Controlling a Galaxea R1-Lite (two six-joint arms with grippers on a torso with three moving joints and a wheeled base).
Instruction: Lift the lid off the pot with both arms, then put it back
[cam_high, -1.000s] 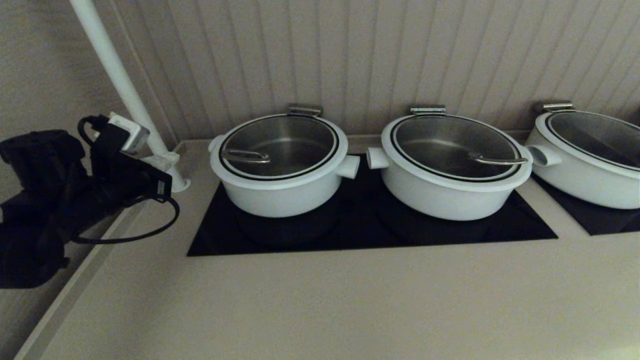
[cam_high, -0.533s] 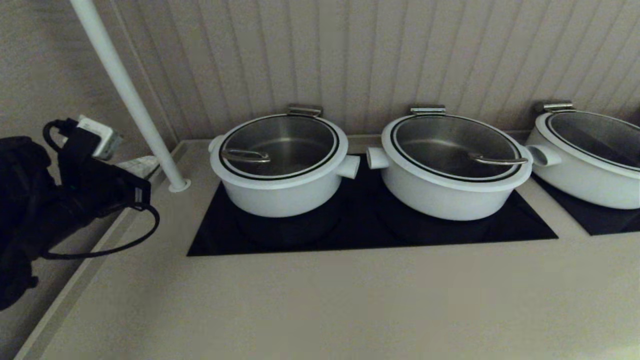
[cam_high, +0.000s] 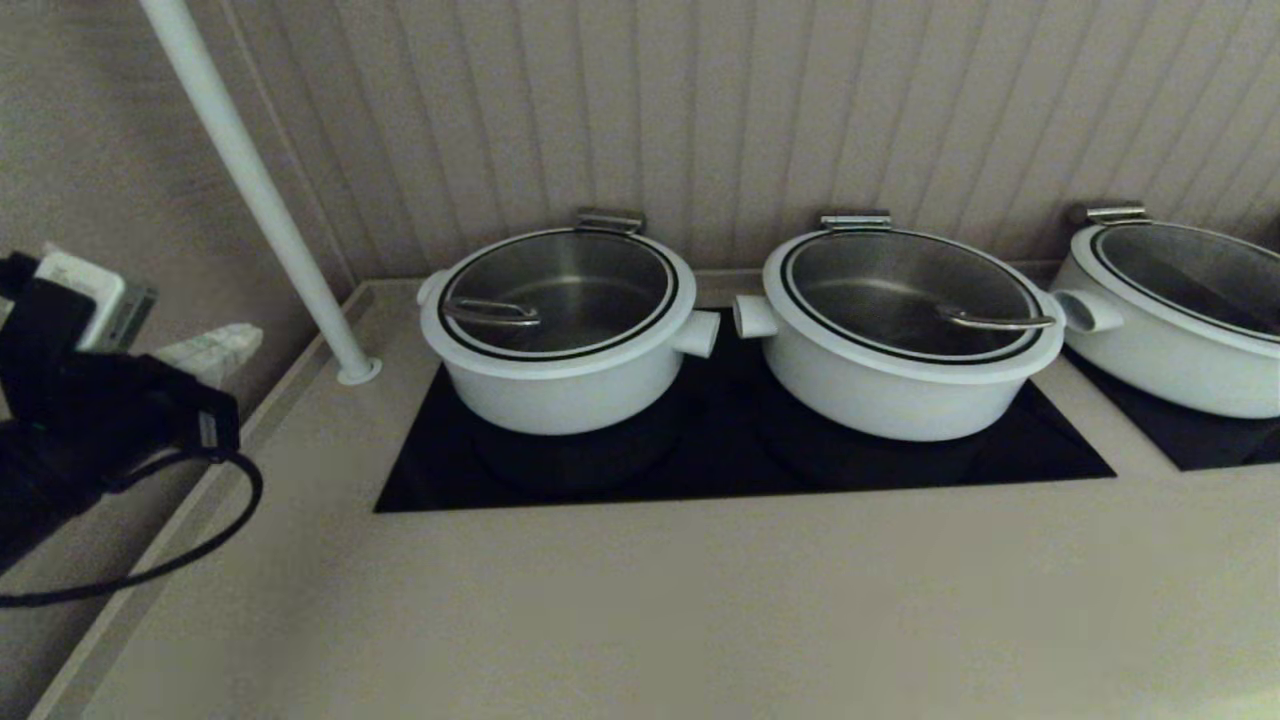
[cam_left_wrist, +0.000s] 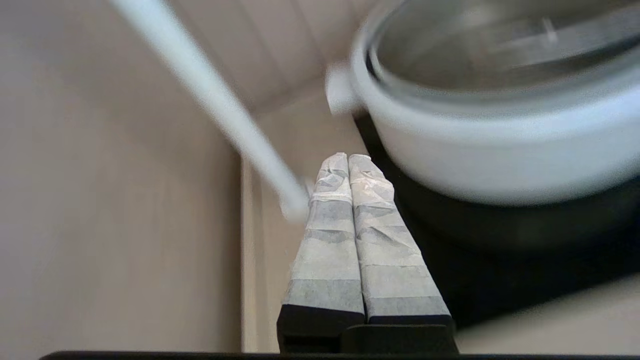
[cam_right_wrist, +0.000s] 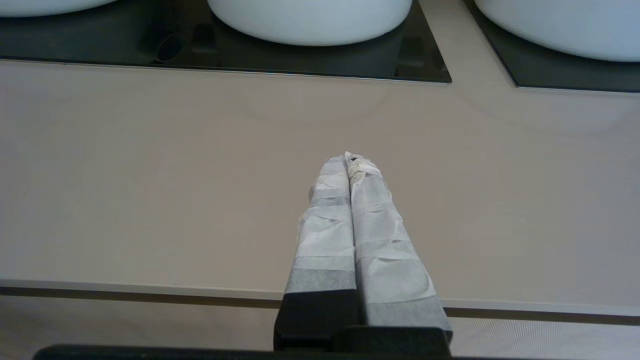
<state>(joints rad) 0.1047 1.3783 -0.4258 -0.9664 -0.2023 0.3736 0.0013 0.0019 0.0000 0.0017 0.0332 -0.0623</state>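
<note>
Field notes, lid job.

Lid (cam_high: 558, 290) sits seated on the pot (cam_high: 560, 385), centre-left of the head frame, on the black hob (cam_high: 740, 470). White rim flush all round, wire handle lying toward the lid's left side. No tilt, no gap that I can see. So the lid is on. Judging from that alone, either nothing is lifted yet or the whole cycle is done; can't say which from this moment.

My left end effector (cam_left_wrist: 349, 159): taped fingers pressed together, nothing between them. In the head frame the left arm (cam_high: 90, 420) is at the far left edge, off the worktop (cam_high: 640, 600) side, well apart from the pot. In the wrist cam, fingertips point toward the base of the white pole (cam_high: 255, 190), pot in the upper right of that frame. That cam is smeared, prob. arm in motion, so exact aim is unsure.

My right end effector (cam_right_wrist: 348, 161): also fingers together, empty. Not visible in head frame. Wrist cam shows it over bare worktop near the front edge, with hob and pot bottoms along the top of the frame, well apart.

Two wider pots to the right: middle pot (cam_high: 900, 385) and right pot (cam_high: 1180, 360), lids on, not my concern.

Status: no contact w/ lid by either arm. If lift is pending, all remains: reach, both open, take hold, raise, reseat.
</note>
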